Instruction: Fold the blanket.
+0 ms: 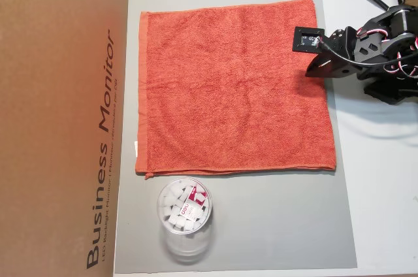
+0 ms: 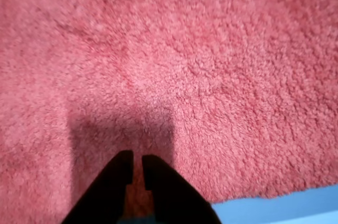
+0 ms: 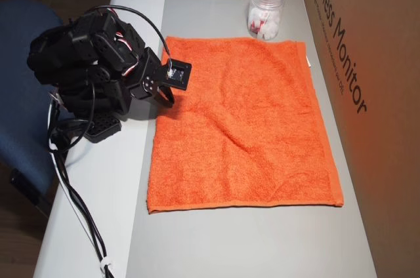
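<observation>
Hovering over the blanket (image 1: 235, 87), lying flat on the grey mat (image 1: 261, 225), my gripper (image 2: 137, 167) sits nearly closed and empty near its right edge in an overhead view. Soft, light terry should bunch easily; I judge a hemmed corner the best hold.

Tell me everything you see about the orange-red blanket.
The blanket is orange-red terry cloth, roughly square, with flat hemmed bands and a small white tag on one edge. It lies folded in half and nearly flat, slightly wrinkled, on a grey mat. The black hand, nearly shut, hangs over one edge; contact is unclear. A clear jar stands close to another edge.
</observation>
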Robot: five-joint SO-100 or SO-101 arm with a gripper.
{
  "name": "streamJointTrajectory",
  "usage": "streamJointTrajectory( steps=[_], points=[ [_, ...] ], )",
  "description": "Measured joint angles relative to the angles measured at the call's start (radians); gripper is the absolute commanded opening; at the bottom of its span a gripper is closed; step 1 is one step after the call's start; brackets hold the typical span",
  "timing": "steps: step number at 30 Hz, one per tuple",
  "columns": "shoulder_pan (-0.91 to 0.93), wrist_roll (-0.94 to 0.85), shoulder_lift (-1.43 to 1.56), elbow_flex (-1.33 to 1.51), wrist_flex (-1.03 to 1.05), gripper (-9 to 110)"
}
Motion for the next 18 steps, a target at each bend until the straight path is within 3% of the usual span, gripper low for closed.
streamJointTrajectory(
  steps=[18],
  points=[
    [0.012, 0.0, -0.351, -0.356, 0.005, 0]
  ],
)
